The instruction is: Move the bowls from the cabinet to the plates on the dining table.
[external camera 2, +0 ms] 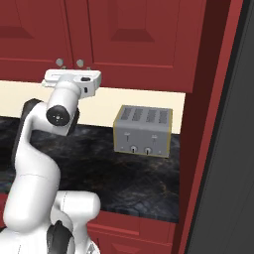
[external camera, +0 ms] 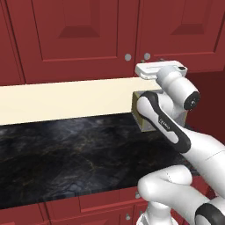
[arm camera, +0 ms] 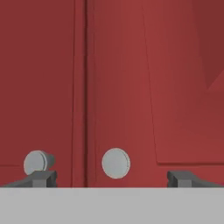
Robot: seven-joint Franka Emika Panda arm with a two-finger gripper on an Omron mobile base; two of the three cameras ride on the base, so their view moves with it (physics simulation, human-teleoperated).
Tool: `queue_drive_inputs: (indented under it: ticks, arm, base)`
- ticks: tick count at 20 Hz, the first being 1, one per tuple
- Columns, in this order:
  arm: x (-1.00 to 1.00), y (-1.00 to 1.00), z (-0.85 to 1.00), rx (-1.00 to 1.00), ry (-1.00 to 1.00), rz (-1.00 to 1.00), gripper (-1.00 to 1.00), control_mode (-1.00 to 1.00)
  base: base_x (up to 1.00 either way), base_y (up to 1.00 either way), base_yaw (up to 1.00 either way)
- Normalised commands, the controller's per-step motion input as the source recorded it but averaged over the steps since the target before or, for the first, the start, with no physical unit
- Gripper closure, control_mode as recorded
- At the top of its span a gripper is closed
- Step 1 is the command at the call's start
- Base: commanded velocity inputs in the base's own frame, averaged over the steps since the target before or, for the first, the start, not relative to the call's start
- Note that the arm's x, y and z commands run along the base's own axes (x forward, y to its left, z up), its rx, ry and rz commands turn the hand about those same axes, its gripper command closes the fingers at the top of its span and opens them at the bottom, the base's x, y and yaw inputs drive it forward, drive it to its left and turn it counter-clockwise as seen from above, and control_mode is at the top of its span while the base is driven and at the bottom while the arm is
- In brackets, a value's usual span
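Note:
The dark red cabinet [external camera: 83, 35] has both doors shut, and two round silver knobs [arm camera: 116, 163] sit side by side at the doors' lower inner corners. My gripper [arm camera: 112, 178] is open and points straight at the doors from close range. The right door's knob lies between its fingertips [arm camera: 183, 177], and the left knob [arm camera: 38, 162] is just above the left tip. From the base, the white hand [external camera: 160, 69] hovers just below the knobs [external camera: 146, 56]. The bowls are hidden. The plates and the dining table are out of view.
A black marbled counter [external camera: 66, 149] runs under the cabinet, with a cream backsplash [external camera: 66, 99] behind it. A silver toaster [external camera 2: 143, 130] stands on it to the right of the arm. A tall red panel [external camera 2: 208, 124] and a dark surface [external camera 2: 235, 149] close off the right side.

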Motion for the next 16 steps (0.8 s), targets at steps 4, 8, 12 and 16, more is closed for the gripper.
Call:
queue_drive_inputs:
  ticks: [4, 8, 12, 16]
  arm:
    - [0.34, 0.04, 0.01, 0.0, -0.02, 0.0, -1.0, -1.0]
    - [0.35, 0.01, 0.0, -0.01, 0.0, 0.0, -1.0, -1.0]
    - [0.4, 0.0, 0.0, -0.01, 0.02, 0.0, -1.0, -1.0]
    - [0.4, 0.02, 0.0, -0.01, 0.01, 0.0, -1.0, -1.0]
  base:
    - [0.0, 0.0, 0.0]
    - [0.0, 0.0, 0.0]
    - [0.0, 0.0, 0.0]
    - [0.0, 0.0, 0.0]
